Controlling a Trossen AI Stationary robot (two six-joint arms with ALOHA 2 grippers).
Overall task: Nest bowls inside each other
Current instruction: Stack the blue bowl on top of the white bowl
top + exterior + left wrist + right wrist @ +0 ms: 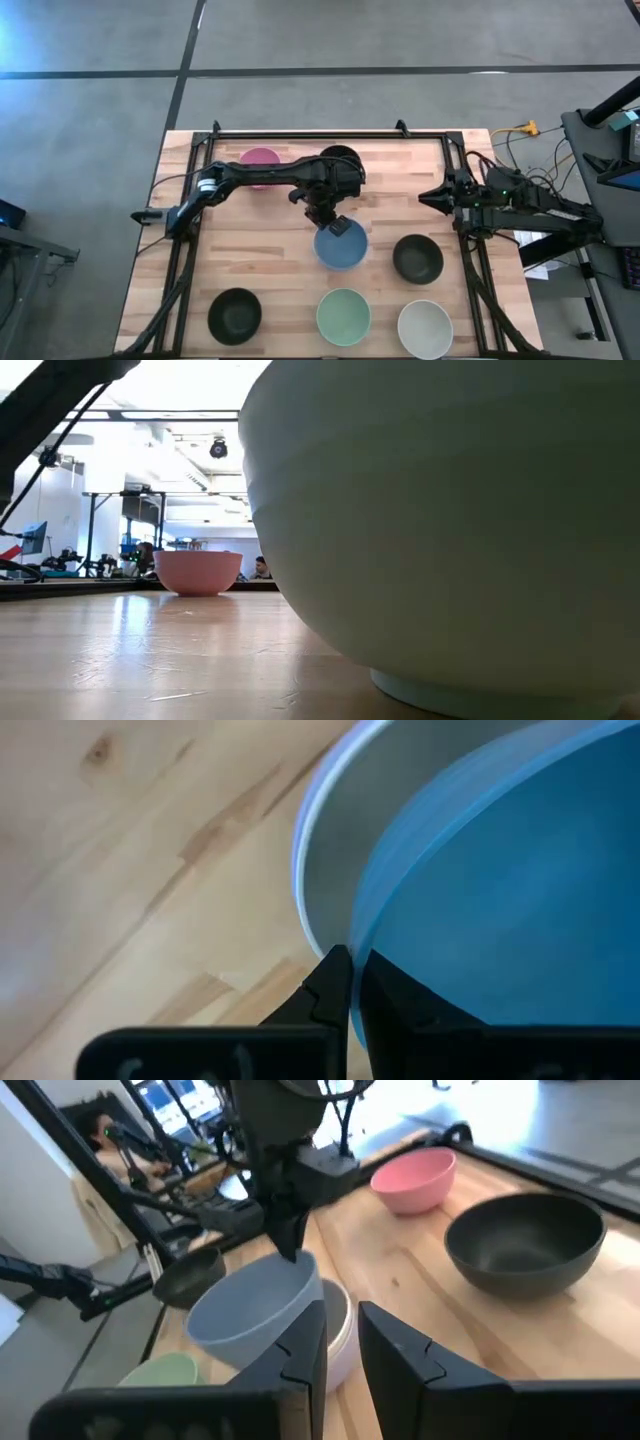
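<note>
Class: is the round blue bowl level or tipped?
Tipped: the blue bowl, pinched at its rim by the left gripper, leans inside a white bowl.

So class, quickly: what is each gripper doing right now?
Left gripper: shut on the rim of the blue bowl, over a white bowl.
Right gripper: open, holding nothing, waiting at the table's right edge.

Blue bowl [341, 247] tilts into a white bowl [338, 1330] mid-table; pink [260, 160], three black [418, 258], mint [343, 315] and white [425, 328] bowls sit apart, upright.
</note>
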